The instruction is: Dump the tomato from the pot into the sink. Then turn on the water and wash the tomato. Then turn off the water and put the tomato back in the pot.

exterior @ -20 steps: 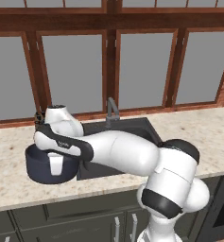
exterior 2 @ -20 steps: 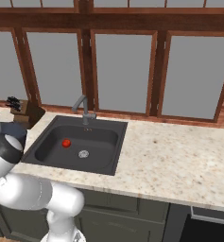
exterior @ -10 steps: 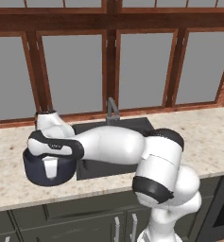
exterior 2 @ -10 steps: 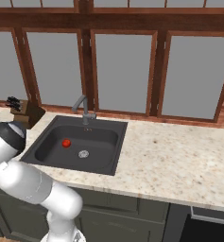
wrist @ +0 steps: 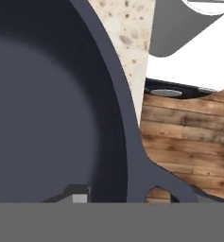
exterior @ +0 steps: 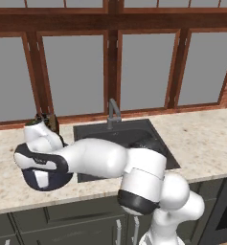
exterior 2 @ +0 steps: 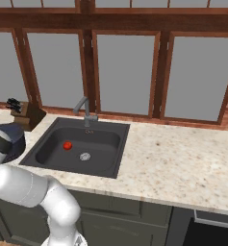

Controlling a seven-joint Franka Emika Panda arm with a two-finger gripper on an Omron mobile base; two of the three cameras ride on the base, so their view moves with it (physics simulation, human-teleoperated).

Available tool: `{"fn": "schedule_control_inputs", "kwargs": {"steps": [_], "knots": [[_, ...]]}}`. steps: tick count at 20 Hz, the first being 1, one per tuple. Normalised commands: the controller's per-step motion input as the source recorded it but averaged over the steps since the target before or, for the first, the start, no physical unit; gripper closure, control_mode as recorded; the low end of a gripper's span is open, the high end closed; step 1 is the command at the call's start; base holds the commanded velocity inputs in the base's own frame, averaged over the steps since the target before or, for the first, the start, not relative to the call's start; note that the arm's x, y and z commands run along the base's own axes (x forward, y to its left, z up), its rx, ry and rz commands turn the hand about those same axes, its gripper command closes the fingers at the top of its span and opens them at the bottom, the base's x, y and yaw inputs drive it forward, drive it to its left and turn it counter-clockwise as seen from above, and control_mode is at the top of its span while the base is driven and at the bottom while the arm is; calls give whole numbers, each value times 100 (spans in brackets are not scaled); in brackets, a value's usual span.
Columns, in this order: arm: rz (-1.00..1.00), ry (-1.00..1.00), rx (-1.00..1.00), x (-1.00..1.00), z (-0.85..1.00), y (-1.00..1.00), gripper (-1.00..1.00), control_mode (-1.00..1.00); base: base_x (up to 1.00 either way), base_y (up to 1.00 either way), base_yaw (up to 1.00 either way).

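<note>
Judged the dumping done: saw the tomato (exterior 2: pixel 67 145) lying on the floor of the sink (exterior 2: pixel 44 144), near the drain (exterior 2: pixel 85 156) but apart from it. Found the pot (exterior: pixel 44 181) upright on the speckled counter (exterior 2: pixel 173 163), left of the basin, with the hand low over its mouth.

Could not tell from the close view whether the jaws of the gripper stood spread or pinched on the rim; probably letting go.

Best done thus: freed the rim fully, rose straight up clear of the loop handle (wrist: pixel 156 186), only then swung toward the faucet (exterior 2: pixel 84 108).

Noted a knife block (exterior 2: pixel 28 114) just behind the pot, below wood-framed windows (exterior 2: pixel 127 72).
</note>
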Motion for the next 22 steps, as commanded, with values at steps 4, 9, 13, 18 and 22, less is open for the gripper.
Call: {"fn": "schedule_control_inputs", "kwargs": {"steps": [4,9,13,18,22], "knots": [[-5,0,-11,-8,0,2,-100,-100,0,0,0],[-5,0,-1,-30,27,-4,-100,-100,0,0,0],[-7,0,0,-23,46,-19,-100,-100,0,0,0],[-8,0,0,-14,61,-36,-100,-100,0,0,0],[-10,0,-2,-38,58,-79,-100,-100,0,0,0]]}}
